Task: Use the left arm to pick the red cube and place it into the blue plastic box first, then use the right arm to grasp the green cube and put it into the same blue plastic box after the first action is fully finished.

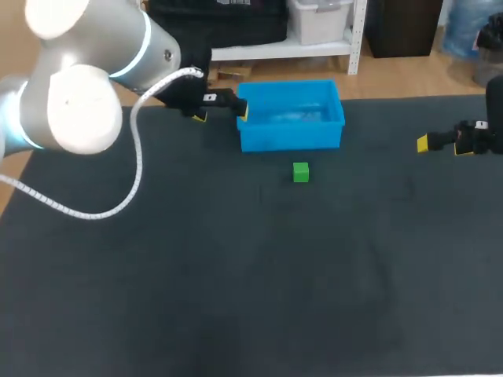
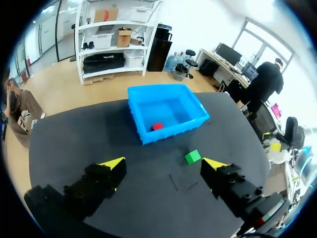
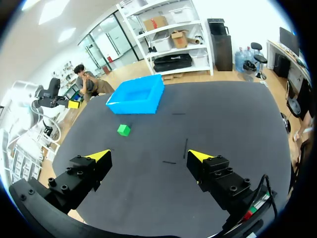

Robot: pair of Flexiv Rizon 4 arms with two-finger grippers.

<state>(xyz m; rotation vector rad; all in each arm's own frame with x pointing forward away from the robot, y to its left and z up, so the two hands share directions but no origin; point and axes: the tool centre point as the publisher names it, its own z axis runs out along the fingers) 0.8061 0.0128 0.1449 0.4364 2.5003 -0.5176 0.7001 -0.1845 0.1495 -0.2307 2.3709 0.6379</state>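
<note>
Dark tabletop (image 1: 236,275) with two arms, overhead and wrist views.

The blue plastic box (image 1: 291,138) sits toward the far edge, near the middle. The red cube (image 2: 157,126) lies inside it on the floor, close to the wall nearest the left wrist camera (the overhead view does not show it clearly). The green cube (image 1: 300,172) rests on the tabletop just in front of the box, apart from its wall and touched by nothing.

The left end effector (image 1: 222,110) is at the box's left side, with one yellow tip by the rim. Its fingers (image 2: 113,162) are spread wide and hold nothing. In the left wrist view the box (image 2: 168,133) and green cube (image 2: 192,156) lie ahead of the left end effector (image 2: 163,163).

The right end effector (image 1: 444,144) is near the tabletop's right edge, well apart from both cube and box. Its fingers (image 3: 200,155) are likewise apart and empty. In its wrist view the green cube (image 3: 124,130) and box (image 3: 133,105) lie far ahead of the right end effector (image 3: 149,155).
</note>
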